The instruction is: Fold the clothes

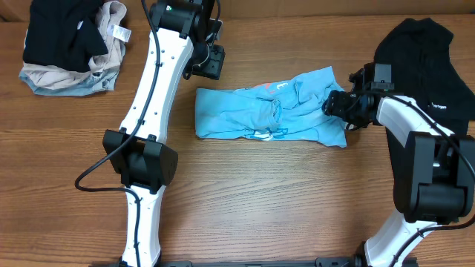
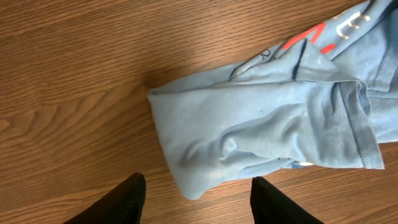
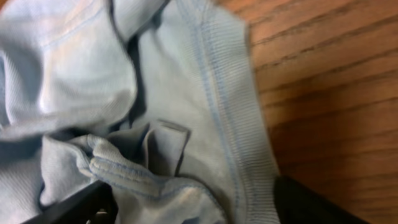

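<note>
Blue shirt (image 1: 271,113): crumpled, centre of table (image 1: 245,193).
Handling: soft, light, limp; take it at the hem edge.
Left end effector (image 2: 198,188): spread, empty, beside shirt corner.
Right end effector (image 3: 189,198): spread, straddling ribbed edge.

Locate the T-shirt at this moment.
In the overhead view the T-shirt lies crumpled at the middle of the table, its left end beside the left gripper, its right end at the right gripper.

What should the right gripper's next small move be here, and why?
Probably close the right gripper on the T-shirt at its ribbed edge: its open jaws straddle bunched fabric there, while the left gripper hovers open near the other end.
</note>
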